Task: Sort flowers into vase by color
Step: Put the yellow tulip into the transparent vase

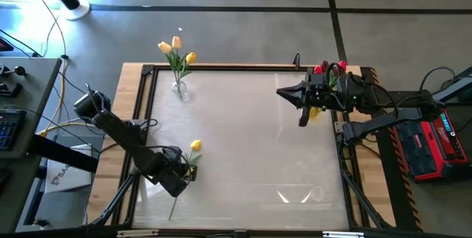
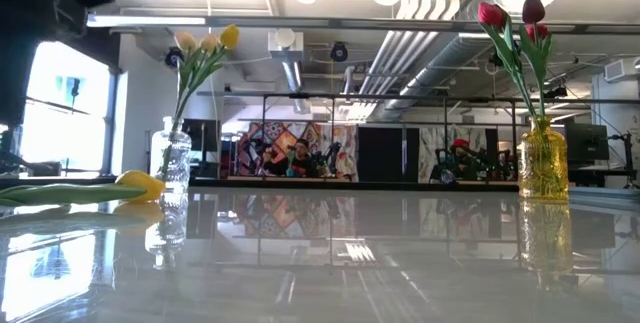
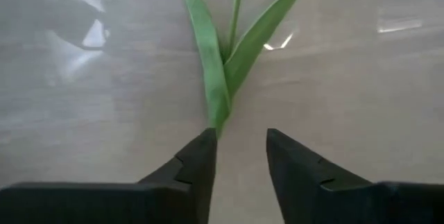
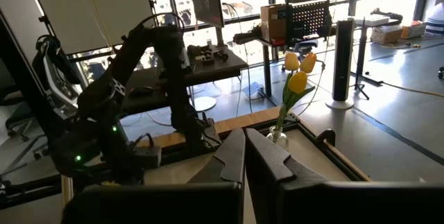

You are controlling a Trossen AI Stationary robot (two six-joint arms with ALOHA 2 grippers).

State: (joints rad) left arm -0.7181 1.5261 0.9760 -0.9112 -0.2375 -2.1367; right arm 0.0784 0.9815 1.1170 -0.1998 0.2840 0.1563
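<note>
**Yellow tulip waiting under the left tool**

Sorting appears nearly finished, judged from how the flowers lie. One loose yellow tulip is left flat on the desk, its head turned toward the clear vase at the far left corner, where three pale yellow and orange tulips are already stood. The left tool is held low over this tulip's stem and leaves, its fingers parted by a narrow gap with nothing between them; the base of the leaves is seen just ahead of the left finger, so a grasp seems to be lined up but not made. The red and maroon tulips are kept apart in the amber vase at the far right corner. The right tool is parked beside that vase, fingers pressed together and empty, presumably out of the way.
</note>
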